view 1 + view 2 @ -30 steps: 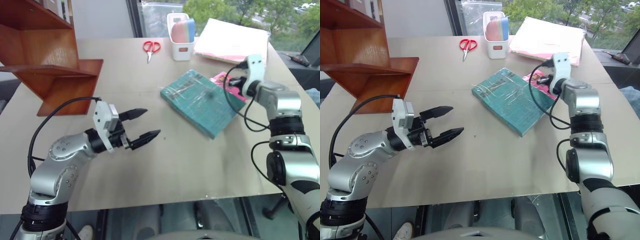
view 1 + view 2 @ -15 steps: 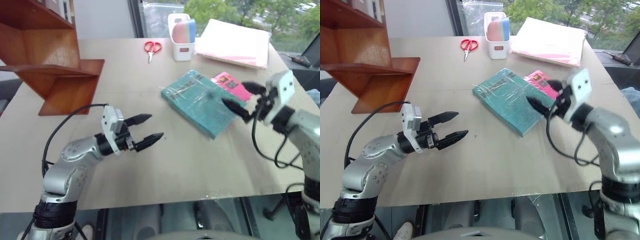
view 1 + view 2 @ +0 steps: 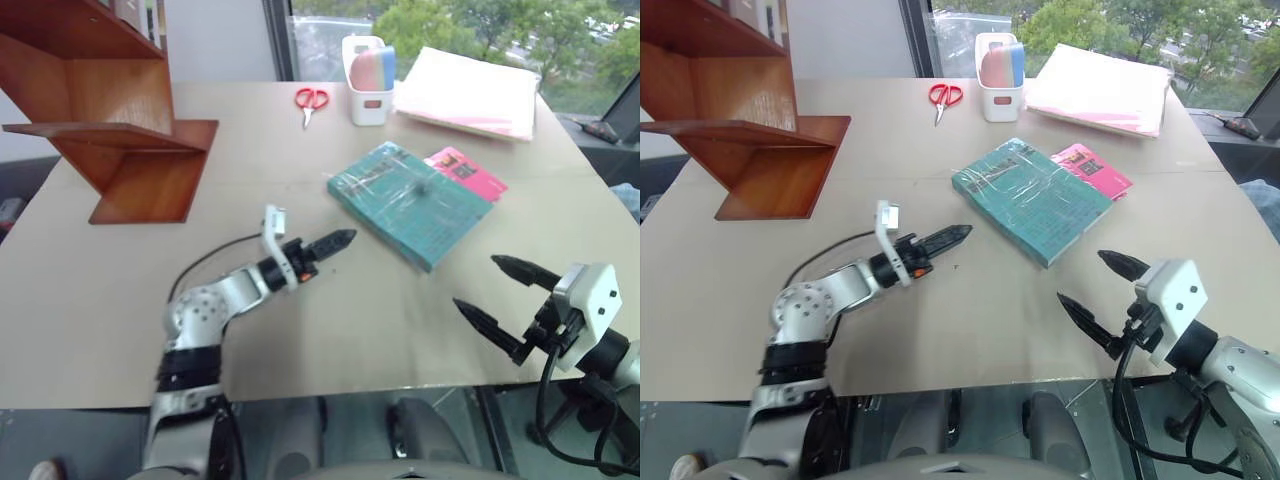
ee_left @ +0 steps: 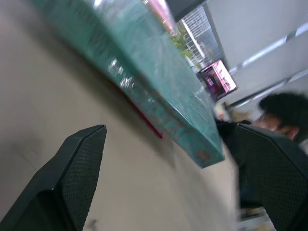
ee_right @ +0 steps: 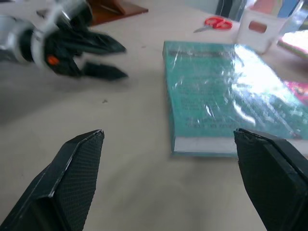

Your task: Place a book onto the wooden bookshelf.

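From the head views: one teal book lies on top of one smaller pink book, which sticks out past its far edge, and one wooden bookshelf stands well apart. The left gripper, near the book, seems released, though its jaws overlap here. Left wrist view: jaws spread, empty. Right wrist view: the right gripper gapes, empty, short of the book.

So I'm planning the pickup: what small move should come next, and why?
Probably ease the left gripper forward to the book's near edge. Its jaws are open and aimed there but short of it; the book lies on top of the pink one, and the open right gripper sits back.
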